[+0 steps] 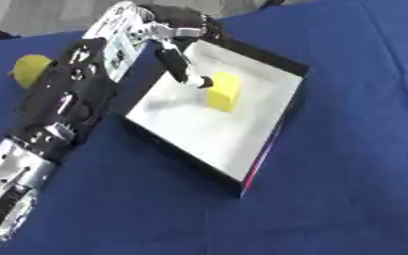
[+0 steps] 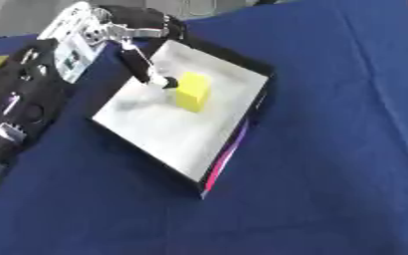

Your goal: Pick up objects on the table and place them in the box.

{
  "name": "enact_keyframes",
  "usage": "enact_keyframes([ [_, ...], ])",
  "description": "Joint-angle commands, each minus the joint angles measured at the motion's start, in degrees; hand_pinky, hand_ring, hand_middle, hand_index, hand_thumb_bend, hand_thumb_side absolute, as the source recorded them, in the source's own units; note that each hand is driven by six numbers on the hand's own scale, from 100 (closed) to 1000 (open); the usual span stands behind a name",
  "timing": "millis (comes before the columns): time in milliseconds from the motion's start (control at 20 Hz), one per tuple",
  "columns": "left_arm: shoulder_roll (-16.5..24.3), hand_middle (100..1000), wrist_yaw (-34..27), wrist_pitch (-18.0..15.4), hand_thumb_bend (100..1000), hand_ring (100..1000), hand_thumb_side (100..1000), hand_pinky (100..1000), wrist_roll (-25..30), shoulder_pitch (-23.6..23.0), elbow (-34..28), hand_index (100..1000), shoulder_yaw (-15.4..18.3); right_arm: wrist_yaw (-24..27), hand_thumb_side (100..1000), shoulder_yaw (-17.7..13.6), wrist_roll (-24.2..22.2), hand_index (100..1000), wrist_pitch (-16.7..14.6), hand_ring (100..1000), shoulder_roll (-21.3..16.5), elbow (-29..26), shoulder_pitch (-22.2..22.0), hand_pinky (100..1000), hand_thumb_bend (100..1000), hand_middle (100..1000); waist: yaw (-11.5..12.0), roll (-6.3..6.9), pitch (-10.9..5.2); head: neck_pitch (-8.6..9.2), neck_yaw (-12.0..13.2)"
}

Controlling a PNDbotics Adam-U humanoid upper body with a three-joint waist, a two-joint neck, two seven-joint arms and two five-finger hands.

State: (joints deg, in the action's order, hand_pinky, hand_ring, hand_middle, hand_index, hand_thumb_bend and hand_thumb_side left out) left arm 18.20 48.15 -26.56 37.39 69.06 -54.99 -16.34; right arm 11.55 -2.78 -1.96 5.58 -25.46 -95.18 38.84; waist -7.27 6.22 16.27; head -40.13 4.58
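My left robot hand point(image 1: 183, 62) fingers straight, touching yellow rectangular block point(image 1: 224, 91) inside white shallow box point(image 1: 242, 159). Block looks light, rigid; I'd pinch flat sides.

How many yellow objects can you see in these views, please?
2. A yellow block sits inside the box, touching the left hand's fingers. A rounded yellow object lies on the blue cloth, left of the arm and partly hidden. The arm may hide others.

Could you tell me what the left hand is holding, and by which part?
The left hand has a fingertip on the yellow block's upper left edge, inside the white box; an actual grip cannot be told.
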Motion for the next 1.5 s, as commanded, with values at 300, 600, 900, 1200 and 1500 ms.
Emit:
enact_keyframes([
  [300, 10.5, 831, -14.0, 4.7, 100, 825, 273, 839, -3.1, -0.2, -9.9, 872, 4.9, 0.0, 527, -0.8, 0.8, 868, -0.3, 938, -2.4, -0.5, -0.1, 1000, 100, 906, 1.9, -0.55, -2.83, -1.01, -2.3],
  [600, 22.3, 827, -24.1, 12.8, 100, 820, 231, 837, -9.4, -5.5, -18.0, 880, 10.3, 0.1, 521, -1.3, 1.4, 867, -0.5, 938, -3.5, -0.4, -1.0, 1000, 100, 905, 3.7, -0.87, -3.34, -1.21, -3.9],
  [900, 30.4, 824, -21.1, 18.2, 102, 825, 204, 841, -12.6, -8.7, -13.6, 887, 13.9, 0.3, 513, -1.3, 1.5, 867, -0.9, 937, -3.8, -0.5, -0.7, 1000, 100, 904, 4.3, -1.45, -3.04, -0.88, -4.1],
  [1200, 31.2, 837, -10.4, 18.9, 230, 842, 225, 854, -14.8, -8.7, -3.4, 903, 15.1, 0.4, 507, -1.3, 1.4, 867, -1.2, 938, -3.9, -0.9, 0.1, 1000, 100, 904, 3.4, -2.05, -1.41, 0.31, -2.4],
  [1500, 28.9, 840, -5.2, 16.4, 392, 861, 473, 875, -13.3, -8.8, 3.5, 907, 16.1, 0.1, 506, -1.0, 0.9, 867, -1.5, 939, -4.0, -0.7, 0.9, 1000, 100, 904, 2.1, -2.39, 0.67, 1.48, -0.1],
])
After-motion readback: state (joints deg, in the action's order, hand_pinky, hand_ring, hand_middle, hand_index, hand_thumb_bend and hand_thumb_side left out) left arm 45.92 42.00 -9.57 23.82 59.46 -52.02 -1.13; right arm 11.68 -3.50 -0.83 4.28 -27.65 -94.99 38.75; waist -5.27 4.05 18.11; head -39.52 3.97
